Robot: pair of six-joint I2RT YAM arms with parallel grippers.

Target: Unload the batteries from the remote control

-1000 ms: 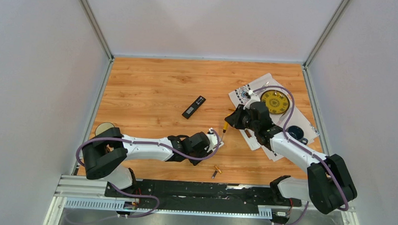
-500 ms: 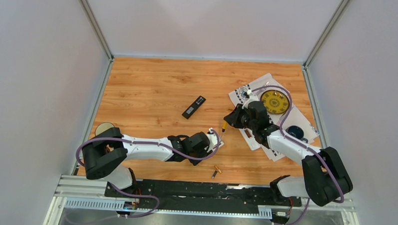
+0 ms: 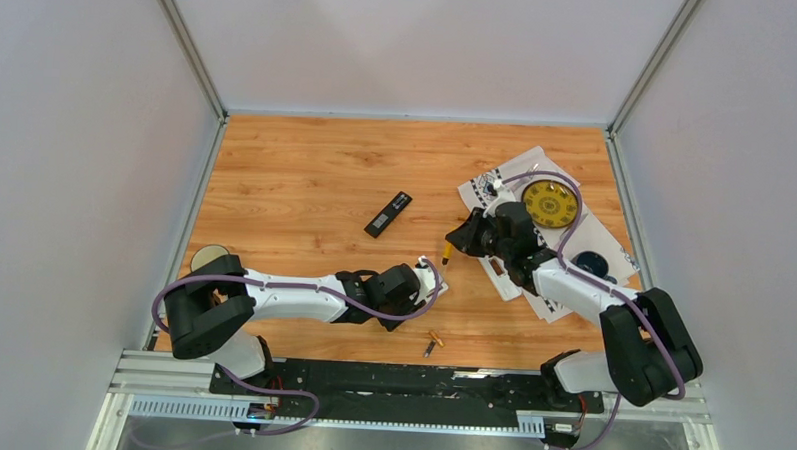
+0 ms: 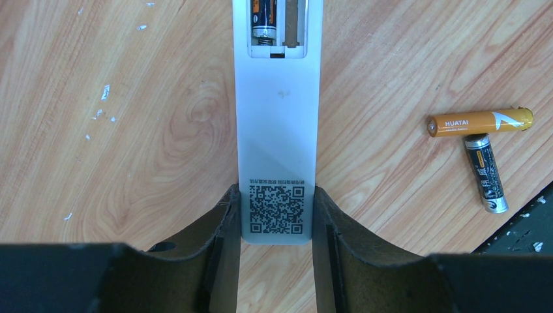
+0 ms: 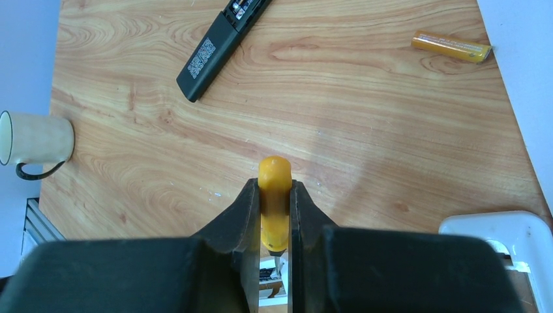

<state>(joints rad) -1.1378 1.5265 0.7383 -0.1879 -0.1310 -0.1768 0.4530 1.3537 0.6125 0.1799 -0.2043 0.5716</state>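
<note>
Left gripper (image 4: 277,195): jaws at a middling spread, clamped on the near end of the white remote (image 4: 277,111), with one finger against each long edge beside the QR label. The remote lies back-up on the table (image 4: 130,130) and runs straight ahead of the fingers. Its cover is off and the compartment is open at the far end.

Seated battery (image 4: 264,16): in the left slot, straight ahead of the left gripper. The right slot looks empty, though the frame edge cuts the compartment short.

Orange battery (image 4: 479,122) and dark grey battery (image 4: 486,173): loose on the table off to the right of the left gripper. They lie close together at an angle, well apart from the remote.

Right gripper (image 5: 274,189): pinched narrow on the yellow handle of a screwdriver (image 5: 274,173). The butt pokes out past the fingertips; the tip is hidden between the fingers. Below it shows a sliver of what looks like the open compartment. In the top view this gripper hangs just beyond the left gripper's fingers.

Black remote (image 5: 222,45) and mug (image 5: 32,140): far ahead and to the left of the right gripper.

Judgement: the step in hand is levering out the remaining cell while the left gripper braces the remote. The next move calls for seating the tip under one end of that battery and prying gently. The left hold must stay firm so the remote does not skate, and the freed cell may roll.
</note>
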